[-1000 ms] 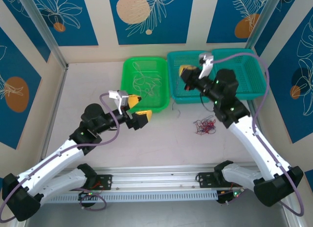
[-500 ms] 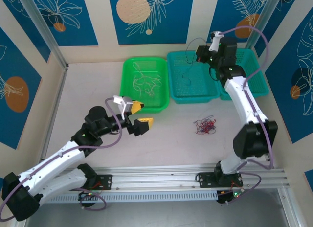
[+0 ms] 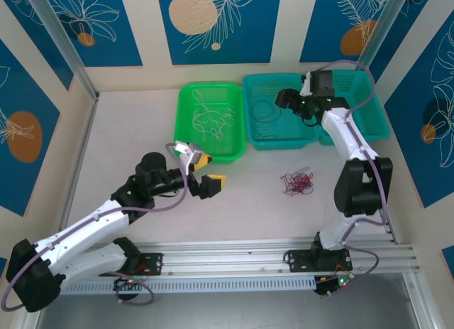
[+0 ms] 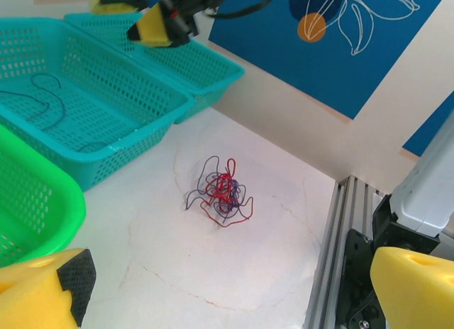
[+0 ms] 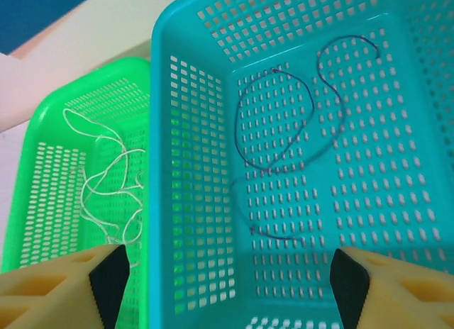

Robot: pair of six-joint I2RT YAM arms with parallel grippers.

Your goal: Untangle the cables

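**Pale tabletop, three slotted baskets, one knot lying loose**

Pale, faintly cracked table (image 3: 128, 137) runs back to blue wall panels (image 3: 248, 38) printed with white leaves and orange discs. The teal basket (image 3: 247, 113) is rigid plastic pierced with a grid of small slots, and it stands at the far side. A green basket (image 3: 180, 123) of the same make sits against its left side. A second teal basket (image 3: 372, 127) stands just beside its right, partly hidden by my right arm.

My right pincer (image 5: 225, 283) hangs over the teal basket, its yellow foam pads spread wide with nothing between them. On the basket floor lies a dark cable (image 5: 312, 155), a thin limp loop with a curling tail. White cables (image 5: 106, 180) lie in loose curls in the green basket, left of the teal one.

On bare table in front of the teal basket sits the tangle of cables (image 4: 221, 194). It is red and dark strands knotted into a small scribble, and I cannot follow any single strand through it.

My left pincer (image 3: 210, 171) hovers to the near left of the teal basket, jaws wide and empty. In its own camera the picture's bottom corners cut off the pads.
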